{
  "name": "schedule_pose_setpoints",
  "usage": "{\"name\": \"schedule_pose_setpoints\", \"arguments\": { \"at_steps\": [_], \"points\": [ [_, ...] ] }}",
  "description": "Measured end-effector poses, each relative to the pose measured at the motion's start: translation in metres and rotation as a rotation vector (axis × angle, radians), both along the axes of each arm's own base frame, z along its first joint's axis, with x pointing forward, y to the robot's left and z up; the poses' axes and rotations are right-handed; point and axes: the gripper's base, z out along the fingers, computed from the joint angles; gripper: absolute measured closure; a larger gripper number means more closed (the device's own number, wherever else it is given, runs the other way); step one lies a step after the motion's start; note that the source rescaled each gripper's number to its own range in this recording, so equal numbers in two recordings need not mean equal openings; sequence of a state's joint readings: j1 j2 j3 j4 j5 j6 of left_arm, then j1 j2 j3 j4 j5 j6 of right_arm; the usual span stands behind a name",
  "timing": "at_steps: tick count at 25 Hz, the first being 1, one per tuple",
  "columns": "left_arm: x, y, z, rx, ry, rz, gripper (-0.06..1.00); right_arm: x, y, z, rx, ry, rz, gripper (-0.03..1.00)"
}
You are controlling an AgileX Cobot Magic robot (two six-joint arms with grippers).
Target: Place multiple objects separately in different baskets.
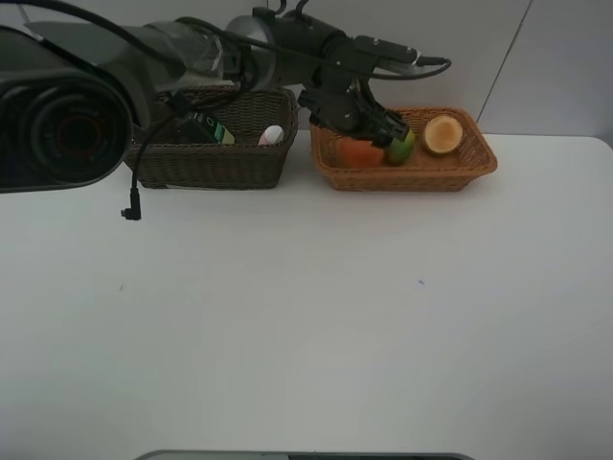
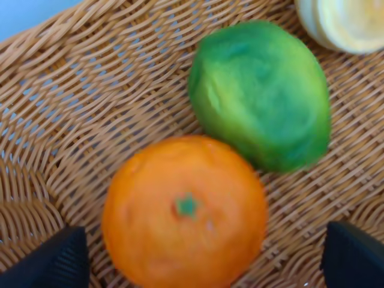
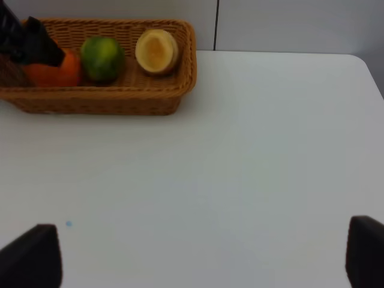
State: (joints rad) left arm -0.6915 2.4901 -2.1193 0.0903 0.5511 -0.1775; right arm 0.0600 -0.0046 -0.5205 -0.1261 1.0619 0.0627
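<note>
Looking down from high up, a white table runs back to a pale wall. Two wicker baskets sit side by side at its far edge: a dark brown basket and a light tan basket. The left gripper reaches into the tan one, over an orange and a green fruit; a pale round fruit lies near them. A white cap and a dark bottle show in the brown basket.

From the left wrist, the fingers stand wide apart, released, either side of the orange, which touches the green fruit.

From the right wrist, the right gripper hangs spread over bare table, holding nothing, well apart from the tan basket.
</note>
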Motion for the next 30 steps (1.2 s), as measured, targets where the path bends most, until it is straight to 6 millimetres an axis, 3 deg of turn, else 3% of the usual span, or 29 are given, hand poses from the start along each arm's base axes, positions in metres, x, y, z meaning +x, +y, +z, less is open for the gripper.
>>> {"name": "schedule_pose_setpoints", "arguments": {
  "at_steps": [7,16,23,30],
  "points": [
    [-0.001,0.001,0.016,-0.010,-0.013,0.001,-0.06,0.000,0.000,0.000,0.000,0.000,0.000,-0.03],
    [-0.013,0.015,0.088,-0.030,-0.040,0.013,-0.06,0.000,0.000,0.000,0.000,0.000,0.000,-0.03],
    [-0.016,0.060,0.142,0.002,0.001,0.090,-0.06,0.000,0.000,0.000,0.000,0.000,0.000,-0.03],
    [-0.034,0.124,0.199,-0.010,-0.015,0.185,-0.06,0.000,0.000,0.000,0.000,0.000,0.000,-0.03]
  ]
}}
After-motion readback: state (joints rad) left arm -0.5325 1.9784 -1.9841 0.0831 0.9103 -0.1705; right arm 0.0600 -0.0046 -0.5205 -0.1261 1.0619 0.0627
